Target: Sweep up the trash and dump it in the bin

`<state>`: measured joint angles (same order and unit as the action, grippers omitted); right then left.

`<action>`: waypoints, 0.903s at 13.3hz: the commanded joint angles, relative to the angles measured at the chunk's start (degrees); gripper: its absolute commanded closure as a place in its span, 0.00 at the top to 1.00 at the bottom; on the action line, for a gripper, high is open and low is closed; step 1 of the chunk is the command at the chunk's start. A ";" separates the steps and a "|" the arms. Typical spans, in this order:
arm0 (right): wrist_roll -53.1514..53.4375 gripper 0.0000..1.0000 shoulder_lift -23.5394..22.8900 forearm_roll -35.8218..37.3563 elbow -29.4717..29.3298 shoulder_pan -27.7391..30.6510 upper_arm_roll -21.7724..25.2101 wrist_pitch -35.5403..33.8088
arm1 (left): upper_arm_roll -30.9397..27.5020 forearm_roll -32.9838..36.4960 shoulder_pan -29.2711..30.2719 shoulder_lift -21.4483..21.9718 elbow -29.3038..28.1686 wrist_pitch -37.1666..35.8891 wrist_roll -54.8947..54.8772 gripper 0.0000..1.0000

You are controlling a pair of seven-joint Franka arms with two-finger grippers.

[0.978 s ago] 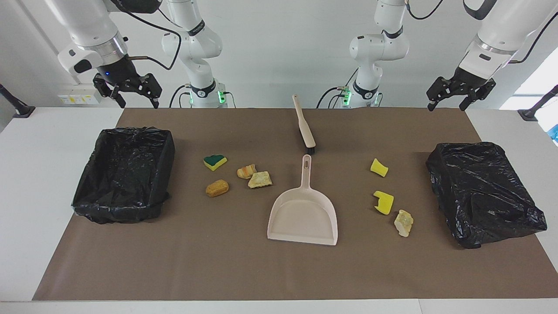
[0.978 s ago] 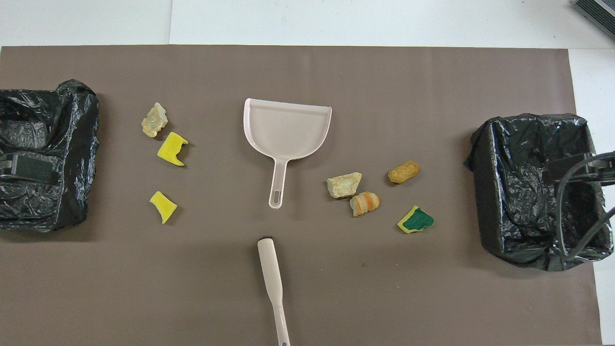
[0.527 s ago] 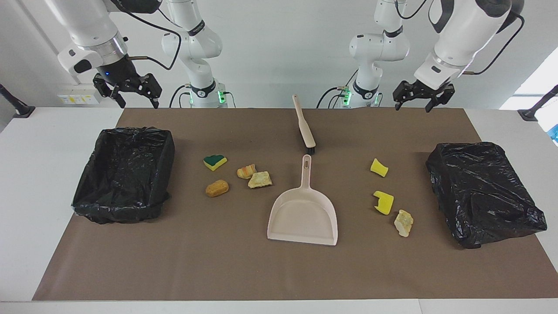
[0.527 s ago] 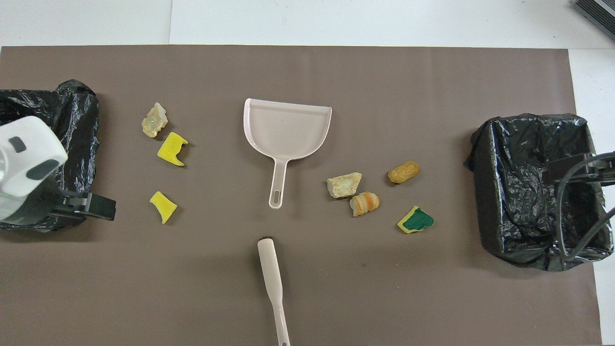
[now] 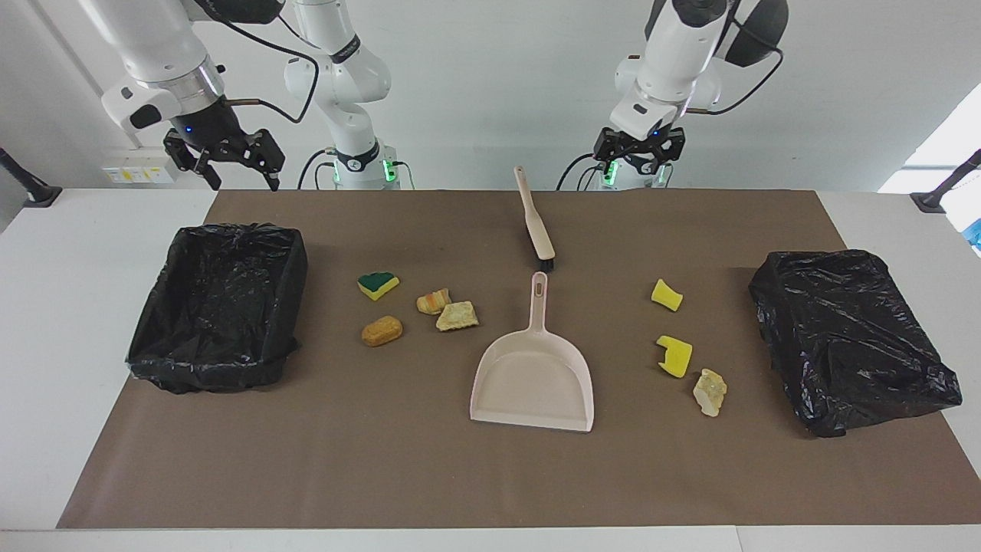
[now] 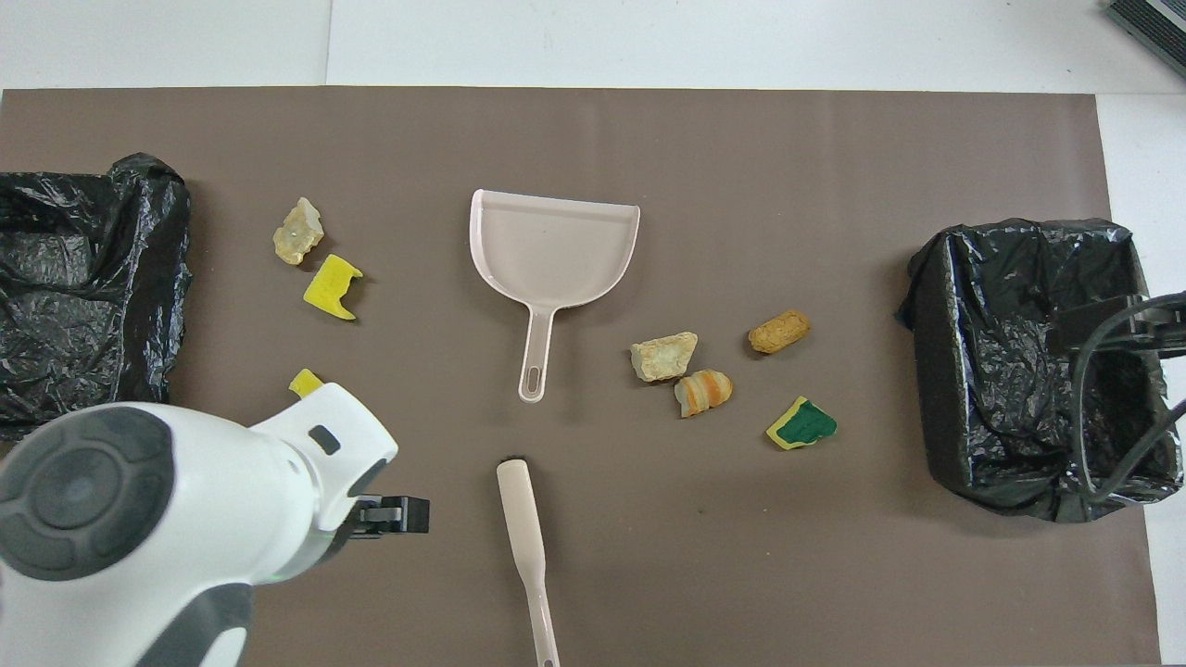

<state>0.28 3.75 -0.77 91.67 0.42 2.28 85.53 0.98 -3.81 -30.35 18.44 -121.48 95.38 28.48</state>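
Note:
Seven sponge and foam scraps lie on the brown mat. The green-topped scrap, a striped one, a tan one and an orange one lie toward the right arm's end. Two yellow scraps and a pale one lie toward the left arm's end. The beige dustpan and brush lie mid-table. My left gripper is open in the air beside the brush handle. My right gripper is open above the open bin.
A second black-bagged bin stands at the left arm's end. In the overhead view the left arm covers part of one yellow scrap, and the right arm's cable hangs over the open bin.
My left arm has swung from over the bin at its end of the table toward the middle, and is now beside the brush handle. The right arm has not moved.

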 commanded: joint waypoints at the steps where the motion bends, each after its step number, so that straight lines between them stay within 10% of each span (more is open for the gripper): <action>1: -1.16 1.00 0.56 -0.64 0.35 0.55 -0.17 -0.37 | -1.16 -0.76 -7.24 1.77 -7.26 7.43 9.98 1.00; 12: -1.33 1.00 0.65 -0.64 0.44 0.64 -0.17 -0.81 | -1.16 -0.94 -28.61 -8.15 -19.58 30.01 32.33 1.00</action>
<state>0.28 3.76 -0.77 91.67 0.42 2.28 85.52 0.94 -4.29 -56.30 12.47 -140.31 121.53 58.42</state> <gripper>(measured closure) 0.000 0.000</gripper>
